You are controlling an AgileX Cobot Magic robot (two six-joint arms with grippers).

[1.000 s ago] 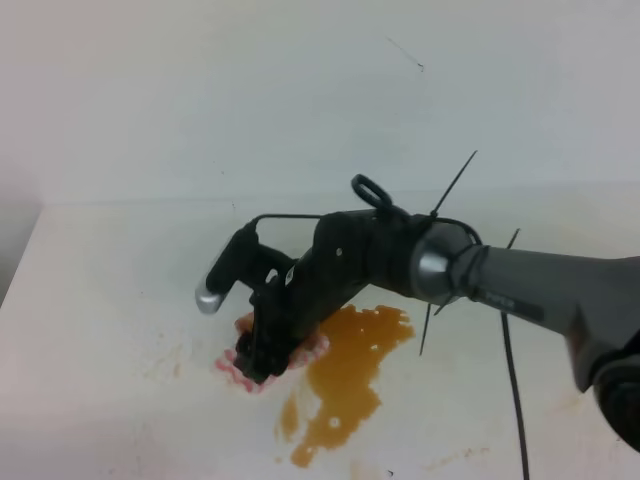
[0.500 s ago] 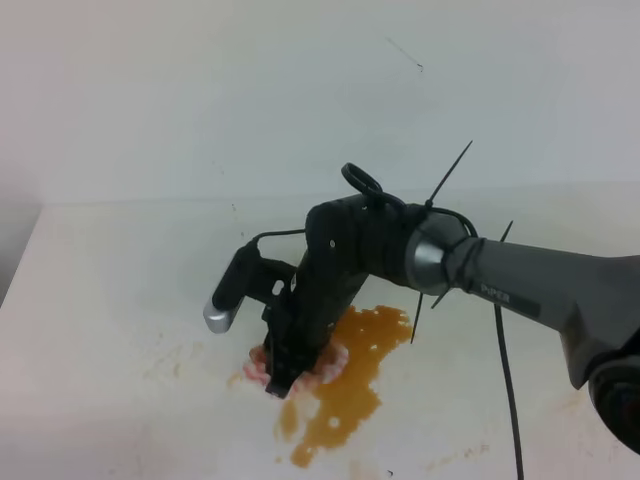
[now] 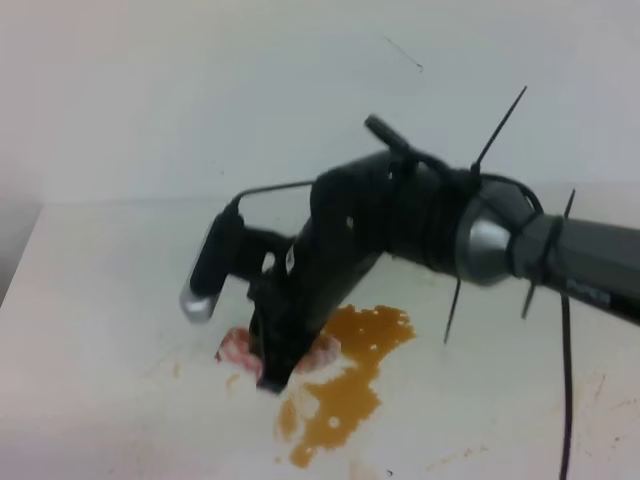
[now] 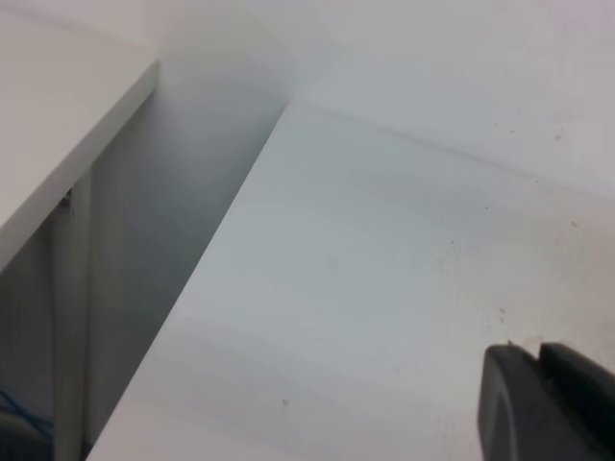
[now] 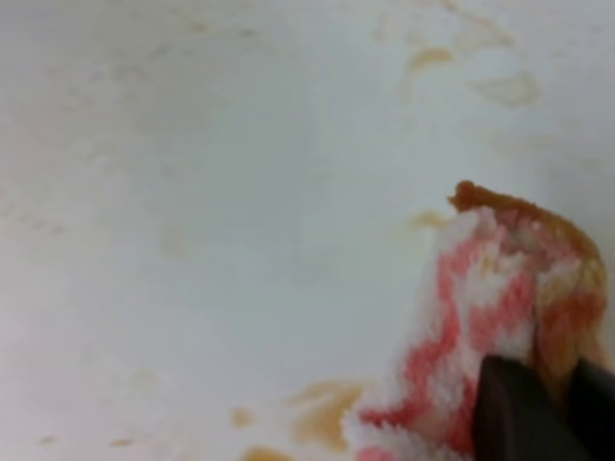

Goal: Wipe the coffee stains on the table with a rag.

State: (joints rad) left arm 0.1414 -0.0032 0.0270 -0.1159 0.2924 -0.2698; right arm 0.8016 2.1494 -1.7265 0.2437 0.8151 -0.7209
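Pink-and-white striped rag, seemingly brown-soiled; amber-brown coffee stains on white table.

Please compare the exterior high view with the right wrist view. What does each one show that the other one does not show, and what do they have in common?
Only the exterior high view shows the right arm reaching across, the large amber-brown puddle and the table's far edge against the wall. Only the right wrist view shows the rag's pink-and-white stripes up close, its brown-soiled top corner and the pale tan smears on the surface beside it. Both show the rag at the right gripper, lifted above the white table near the stains.
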